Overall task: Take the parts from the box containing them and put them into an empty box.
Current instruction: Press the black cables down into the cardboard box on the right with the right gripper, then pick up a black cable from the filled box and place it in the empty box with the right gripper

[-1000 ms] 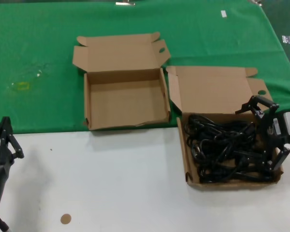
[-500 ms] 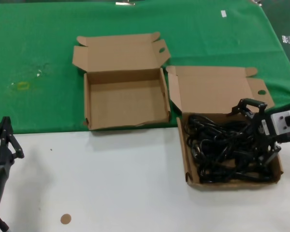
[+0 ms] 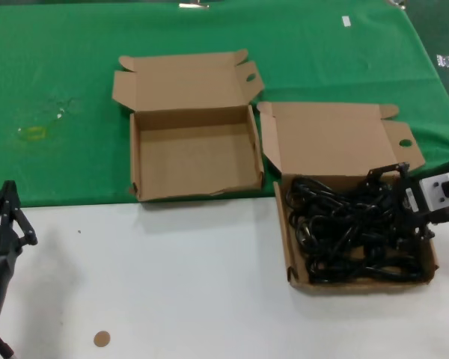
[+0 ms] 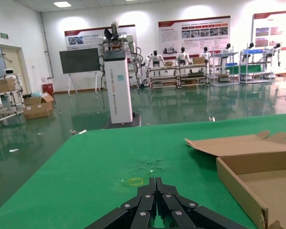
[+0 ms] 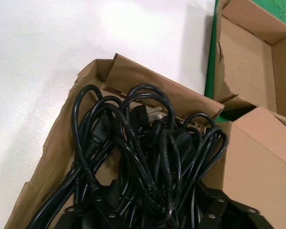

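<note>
In the head view, right gripper (image 3: 395,206) among cables (image 3: 344,228), grip unclear, plug prongs close-up only.

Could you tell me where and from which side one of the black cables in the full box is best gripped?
Probably a raised cord loop of the tangled cables, taken from straight above: the loops stand proud of the pile, while the box walls block any sideways approach. The right gripper is already down over that box.

The right gripper (image 3: 400,217) sinks into the black cables (image 3: 344,228), its fingertips hidden among them. At nine o'clock the left gripper (image 3: 4,217) is cut by the head view's edge. Single cables cannot be told apart in the tangle.
</note>
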Motion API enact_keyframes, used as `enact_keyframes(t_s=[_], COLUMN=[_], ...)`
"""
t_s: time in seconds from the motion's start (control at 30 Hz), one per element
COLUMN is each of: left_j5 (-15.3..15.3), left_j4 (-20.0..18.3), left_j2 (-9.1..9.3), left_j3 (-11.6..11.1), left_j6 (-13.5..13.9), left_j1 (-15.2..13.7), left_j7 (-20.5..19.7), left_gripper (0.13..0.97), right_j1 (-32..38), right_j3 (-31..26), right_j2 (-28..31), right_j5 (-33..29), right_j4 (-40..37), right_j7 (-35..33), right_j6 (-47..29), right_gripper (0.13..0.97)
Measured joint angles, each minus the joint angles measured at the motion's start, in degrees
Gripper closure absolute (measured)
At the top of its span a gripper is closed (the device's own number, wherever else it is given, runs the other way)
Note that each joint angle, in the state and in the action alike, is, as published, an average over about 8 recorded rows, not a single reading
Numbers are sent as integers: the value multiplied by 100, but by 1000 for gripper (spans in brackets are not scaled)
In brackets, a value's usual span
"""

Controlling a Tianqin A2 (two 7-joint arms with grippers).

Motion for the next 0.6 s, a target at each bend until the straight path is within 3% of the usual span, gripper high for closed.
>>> enact_keyframes(t_s=[0.27, 0.6], left_j5=[0, 0], left_j4=[0, 0], left_j2=[0, 0], left_j3=[0, 0], left_j6=[0, 0], left_j1=[0, 0], left_j7=[0, 2], left_gripper=[945, 945], right_j1=[60, 177], right_j3=[-27, -41], right_j2=[-58, -89], right_j5=[-66, -143], right_j4=[-53, -134], right_j7=[-18, -79], right_j6=[-72, -126], right_gripper=[583, 774])
